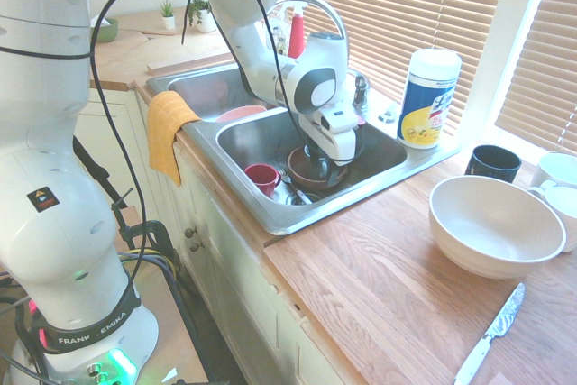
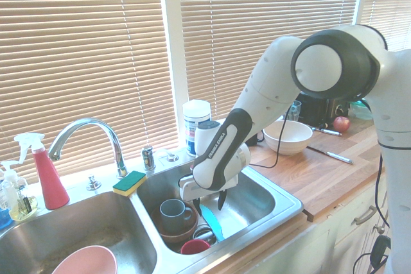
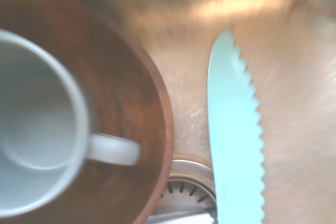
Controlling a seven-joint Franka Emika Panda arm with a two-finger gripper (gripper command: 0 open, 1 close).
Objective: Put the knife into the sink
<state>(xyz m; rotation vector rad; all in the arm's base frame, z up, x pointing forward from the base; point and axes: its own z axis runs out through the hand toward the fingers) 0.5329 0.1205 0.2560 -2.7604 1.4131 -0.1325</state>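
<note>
- The tabletop [image 1: 388,277] fills the lower right of the first exterior view, and carries a big white bowl [image 1: 494,223], a black cup [image 1: 493,162], a wipes canister [image 1: 428,96] and a silver knife [image 1: 491,335] at the bottom right edge.
- The sink [image 2: 282,213] spans the lower left of the second exterior view. A pink bowl [image 2: 85,261] lies in its far-left basin, and a faucet [image 2: 90,129] arches behind.
- A yellow cloth [image 1: 167,131] hangs over the sink's front rim, left of centre in the first exterior view.
- A brown bowl [image 3: 131,129] in the nearer basin holds a grey mug [image 2: 172,211]. A red cup [image 1: 262,177] sits just beside it.
- The knife [image 2: 212,224] lies on the basin floor beside the brown bowl, its blade over the drain [image 3: 184,190] in the blurred wrist view; its handle is cut off there.
- The tool [image 2: 209,205] hangs just above the knife, fingers spread and holding nothing. In the first exterior view the arm hides only the knife.
</note>
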